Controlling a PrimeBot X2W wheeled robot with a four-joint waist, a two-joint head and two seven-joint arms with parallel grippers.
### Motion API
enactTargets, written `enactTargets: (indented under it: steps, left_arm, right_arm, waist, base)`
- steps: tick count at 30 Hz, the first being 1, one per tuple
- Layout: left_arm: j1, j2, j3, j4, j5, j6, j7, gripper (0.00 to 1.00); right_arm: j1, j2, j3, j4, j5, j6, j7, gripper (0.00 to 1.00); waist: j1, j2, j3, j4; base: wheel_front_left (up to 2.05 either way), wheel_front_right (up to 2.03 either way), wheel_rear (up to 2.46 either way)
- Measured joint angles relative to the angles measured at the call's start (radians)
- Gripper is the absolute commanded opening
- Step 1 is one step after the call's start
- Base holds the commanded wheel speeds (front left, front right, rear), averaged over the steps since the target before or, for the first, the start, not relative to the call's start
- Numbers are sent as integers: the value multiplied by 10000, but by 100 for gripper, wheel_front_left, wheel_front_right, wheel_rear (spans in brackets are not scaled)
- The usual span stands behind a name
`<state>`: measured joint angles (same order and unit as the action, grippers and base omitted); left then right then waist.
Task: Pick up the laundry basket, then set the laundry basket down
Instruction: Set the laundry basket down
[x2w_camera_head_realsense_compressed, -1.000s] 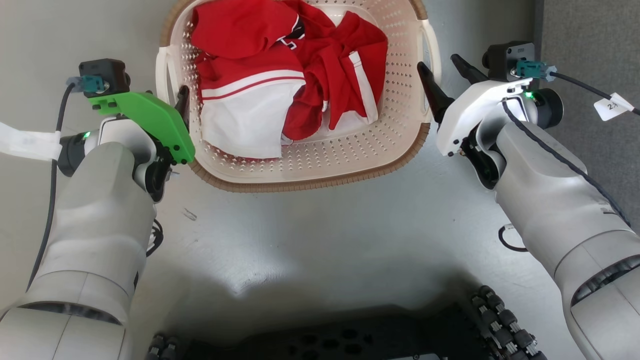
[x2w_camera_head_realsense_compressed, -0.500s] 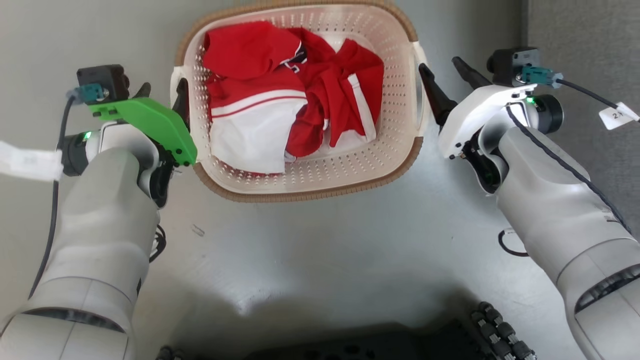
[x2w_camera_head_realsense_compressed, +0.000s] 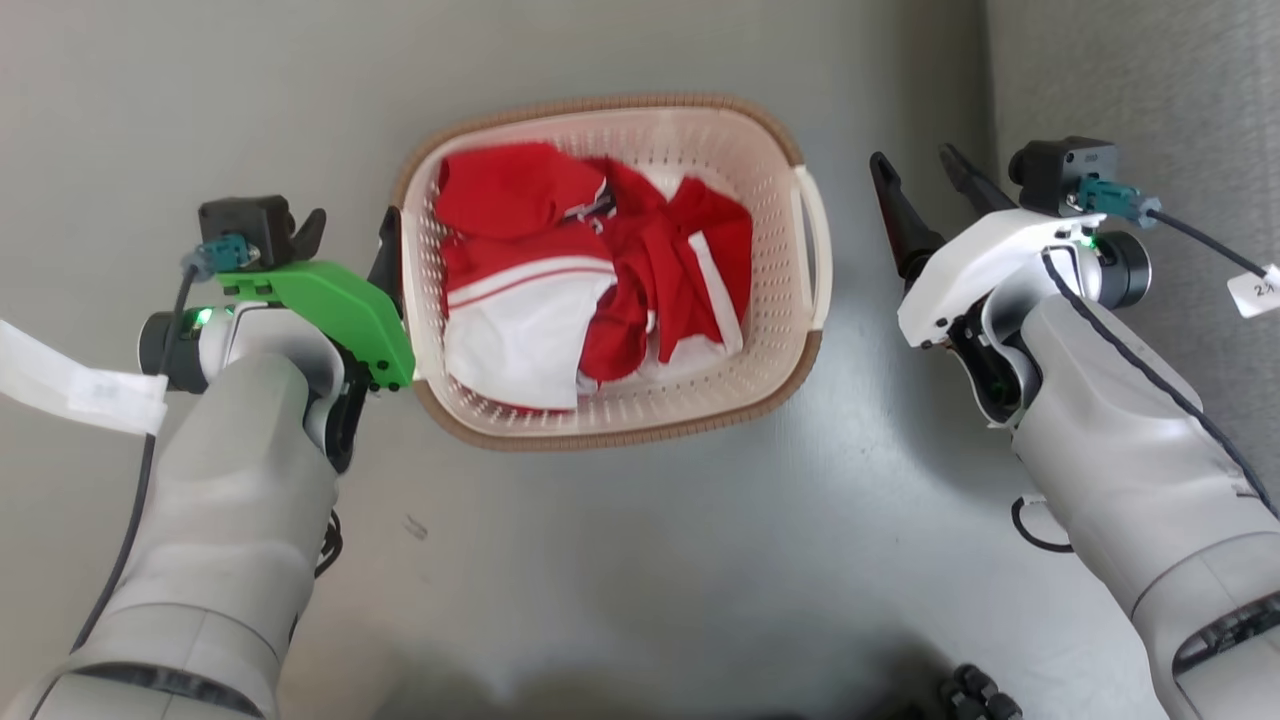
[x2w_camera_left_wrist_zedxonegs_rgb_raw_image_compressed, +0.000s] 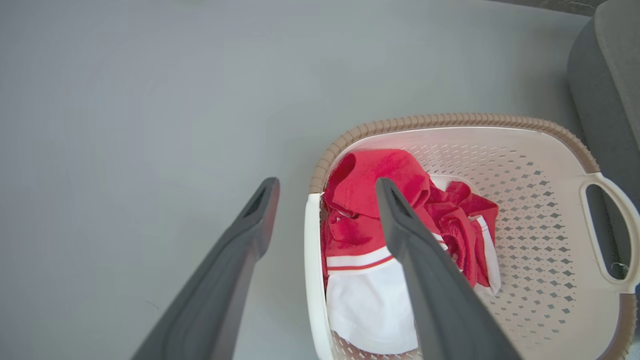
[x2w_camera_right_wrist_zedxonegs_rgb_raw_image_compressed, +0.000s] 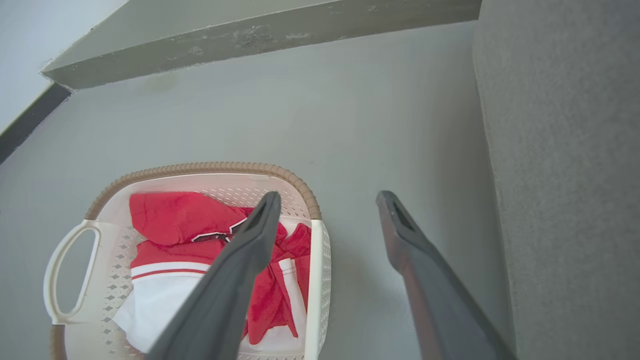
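Grey smooth floor (x2w_camera_head_realsense_compressed: 640, 560) lies nearest, carrying the laundry basket (x2w_camera_head_realsense_compressed: 640, 408) between my arms. My left jaws are spread, nothing between them; my right jaws are spread, apart from its white loop handle (x2w_camera_head_realsense_compressed: 820, 250). Perforated cream walls, ribbed brown rim; crumpled red-and-white clothes (x2w_camera_head_realsense_compressed: 620, 300) hide its bottom.

Laundry basket (x2w_camera_head_realsense_compressed: 660, 405): cream plastic, rounded-rectangular, perforated walls, brown woven-look rim (x2w_camera_head_realsense_compressed: 600, 440). White loop handle (x2w_camera_head_realsense_compressed: 812, 245) on each side. Upright on the grey floor (x2w_camera_head_realsense_compressed: 640, 580), slightly skewed in the head view. Holds a crumpled red-and-white garment (x2w_camera_head_realsense_compressed: 560, 290), heaped below rim level.
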<state>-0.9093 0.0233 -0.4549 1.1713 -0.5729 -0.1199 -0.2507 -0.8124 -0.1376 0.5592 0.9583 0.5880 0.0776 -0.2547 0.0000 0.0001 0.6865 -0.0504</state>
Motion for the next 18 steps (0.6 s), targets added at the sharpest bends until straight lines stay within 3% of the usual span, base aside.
enactTargets:
  steps: [5,18]
  left_arm:
    - [328,48,63,-485,178,150,-10,100]
    - [1212,399,690,-3300,867,836,-10,100]
  right_arm:
    - [371,-21,-420,-688,-167,-194,0,100]
    - [1447,-295,-1283,-2621,-1066,-725,0,100]
  waist:
    - [0,0,-637,-20]
    - [0,0,-2145,-66]
  base:
    - [0,0,0]
    - [0,0,0]
